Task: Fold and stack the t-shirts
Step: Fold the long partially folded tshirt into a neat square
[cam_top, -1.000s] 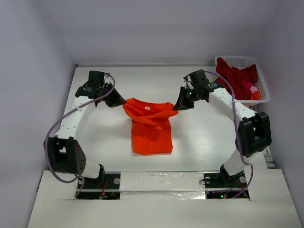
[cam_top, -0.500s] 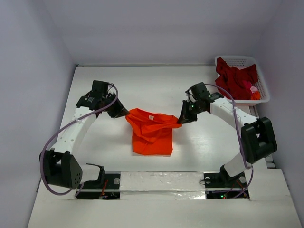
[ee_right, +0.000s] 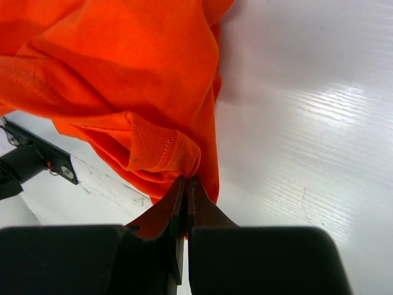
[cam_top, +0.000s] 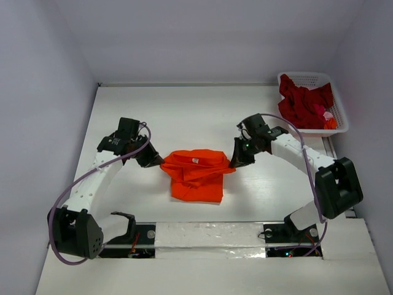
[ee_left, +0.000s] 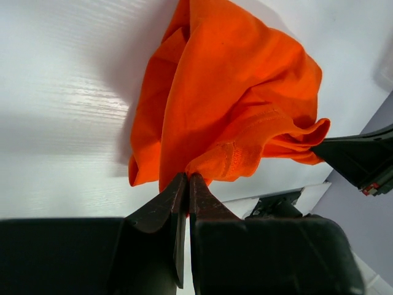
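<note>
Bright orange cloth t-shirt (cam_top: 196, 178) on white table (cam_top: 184, 110), centre, bunched. Left gripper (ee_left: 187, 179) jaws pinching its far-left corner, right gripper (ee_right: 186, 182) jaws pinching far-right corner. Risk: thin pinch slips, or one side drops sooner; fold lands crooked.

place: robot lab test cell | signs: white table (cam_top: 184, 110) boxed in by plain pale walls (cam_top: 43, 92) | left arm (cam_top: 92, 178) and right arm (cam_top: 295, 147) bolted at its near edge
</note>
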Robot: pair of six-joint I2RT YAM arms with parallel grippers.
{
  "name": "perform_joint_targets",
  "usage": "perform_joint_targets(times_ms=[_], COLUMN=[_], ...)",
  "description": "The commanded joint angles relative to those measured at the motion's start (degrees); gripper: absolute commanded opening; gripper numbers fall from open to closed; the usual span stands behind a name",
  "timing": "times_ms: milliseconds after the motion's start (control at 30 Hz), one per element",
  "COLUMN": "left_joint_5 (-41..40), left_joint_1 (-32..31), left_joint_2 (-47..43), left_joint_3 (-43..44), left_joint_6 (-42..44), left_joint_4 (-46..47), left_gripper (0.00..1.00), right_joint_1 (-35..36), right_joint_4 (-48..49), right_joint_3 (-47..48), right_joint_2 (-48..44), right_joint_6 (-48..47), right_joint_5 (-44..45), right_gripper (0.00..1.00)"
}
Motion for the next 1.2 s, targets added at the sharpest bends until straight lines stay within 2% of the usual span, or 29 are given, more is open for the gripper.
perform_joint_targets(times_ms=[0,200,567,800,833,900,967,1000,1033,1067,1133,1167], left_joint_5=[-1.2,-1.8,-2.6,-3.5,-3.6,-3.8,-4.2,-4.4,-4.5,-4.1,-3.6,-3.4], left_joint_1=[-0.1,-0.1,-0.1,-0.1,-0.1,-0.7,-1.4,-2.1,-2.1,-2.6,-3.2,-3.2], left_joint_2=[-1.9,-2.9,-4.1,-5.4,-5.5,-5.7,-5.8,-5.8,-5.9,-6.0,-6.9,-7.3], left_joint_3=[-1.7,-4.4,-8.2,-10.9,-11.2,-12.0,-11.3,-11.0,-10.8,-10.0,-8.7,-6.7], left_joint_6=[0.5,1.0,3.0,3.1,3.2,3.4,3.2,3.0,2.9,2.9,2.7,2.6], left_joint_4=[-2.1,-2.8,-5.4,-5.9,-6.0,-6.3,-6.9,-7.9,-8.5,-9.2,-11.1,-11.8], left_gripper=[0.00,0.00,0.00,0.00,0.00,0.03,0.15,0.17,0.19,0.24,0.33,0.44], right_joint_1=[3.7,8.5,9.8,12.6,13.3,14.3,15.0,15.7,16.5,16.5,17.1,17.1], right_joint_4=[1.3,0.3,1.7,1.1,1.2,0.5,-0.2,-1.1,-1.6,-2.2,-5.3,-6.3], right_joint_3=[0.0,-0.8,-7.5,-9.4,-9.4,-9.2,-9.4,-9.6,-9.8,-9.9,-8.8,-8.0], right_joint_2=[-2.6,-2.7,-4.8,-5.2,-5.2,-4.9,-5.2,-6.0,-6.7,-7.5,-10.8,-12.1], right_joint_6=[-1.3,-1.8,-0.8,-1.3,-1.1,-0.6,0.1,0.5,1.1,1.5,2.1,2.5], right_joint_5=[1.9,5.5,5.3,8.2,8.2,8.7,8.9,8.9,8.6,8.6,11.3,12.5], right_gripper=[0.00,0.00,0.00,0.00,0.09,0.16,0.38,0.49,0.81,0.87,0.89,0.97])
